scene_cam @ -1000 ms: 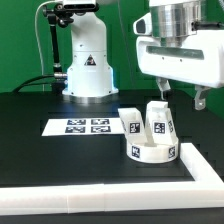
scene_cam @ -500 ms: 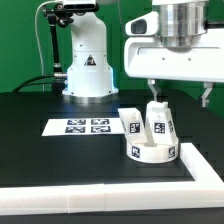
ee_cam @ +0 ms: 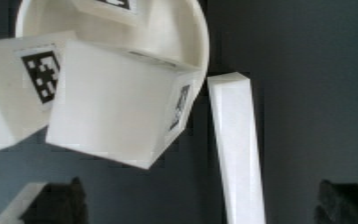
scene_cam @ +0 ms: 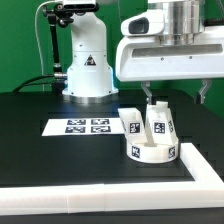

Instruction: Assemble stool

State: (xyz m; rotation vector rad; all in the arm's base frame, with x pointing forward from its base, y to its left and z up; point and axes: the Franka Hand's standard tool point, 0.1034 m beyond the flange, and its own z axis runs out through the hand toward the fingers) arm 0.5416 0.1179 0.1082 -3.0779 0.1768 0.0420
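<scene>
Here the round seat (scene_cam: 152, 152) of the stool lies flat on the black table (scene_cam: 60, 160), a thick white plastic disc with smooth matte sides and a black-and-white square tag on its rim, tucked close against the white border wall (scene_cam: 190, 165) at the exterior view's right. Two short, chunky legs stand upright on top of the disc: one blocky leg (scene_cam: 131, 122) toward the exterior view's left and a second, slightly tapered leg (scene_cam: 160, 122) just beside it, each wearing square tags on its flat faces. The gripper (scene_cam: 152, 96) hangs directly above the second leg, its thin dark fingers (scene_cam: 148, 95) pointing down and ending near the leg's top; whether they touch it is hard to say, and they stand wide open and hold nothing. In the wrist view the leg fills the near field as a white, sharp-edged block with a speckled tag, the curved edge of the seat lies behind it, and a long straight white bar, probably the border wall, runs alongside over the dark table. The marker board (scene_cam: 80, 126), a thin flat white sheet with four tags, lies well apart toward the exterior view's left, in front of the arm's white base (scene_cam: 88, 70).
</scene>
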